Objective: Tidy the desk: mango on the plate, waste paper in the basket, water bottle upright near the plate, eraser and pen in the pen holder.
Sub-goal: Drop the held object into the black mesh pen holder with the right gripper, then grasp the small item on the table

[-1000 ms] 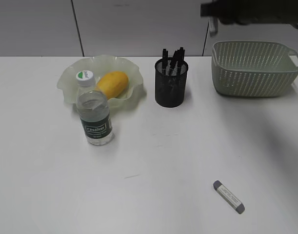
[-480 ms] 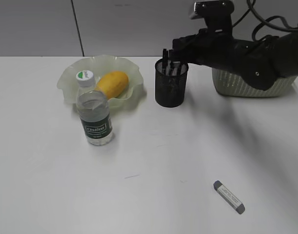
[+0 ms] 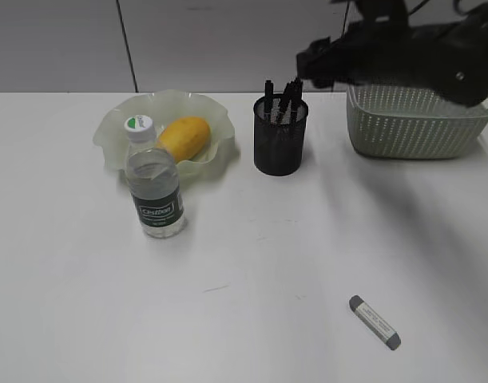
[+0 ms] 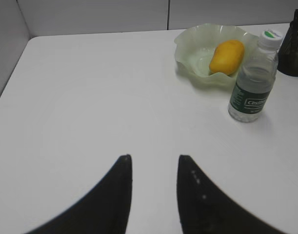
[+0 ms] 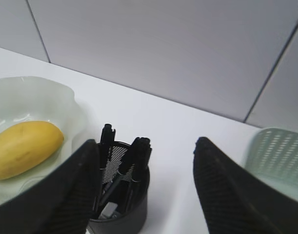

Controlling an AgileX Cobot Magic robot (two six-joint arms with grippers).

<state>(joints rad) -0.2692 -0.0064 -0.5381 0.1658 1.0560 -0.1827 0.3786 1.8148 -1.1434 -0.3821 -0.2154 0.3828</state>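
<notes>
While the right pincer (image 5: 144,190) hangs wide and empty above the pen holder (image 3: 279,136) | eraser (image 3: 374,321) lies flat near the worktop (image 3: 84,303) front edge, right side | judged light, stiff, small: take it across its narrow sides | left pincer (image 4: 153,195) partly spread, empty, over the left side.
</notes>
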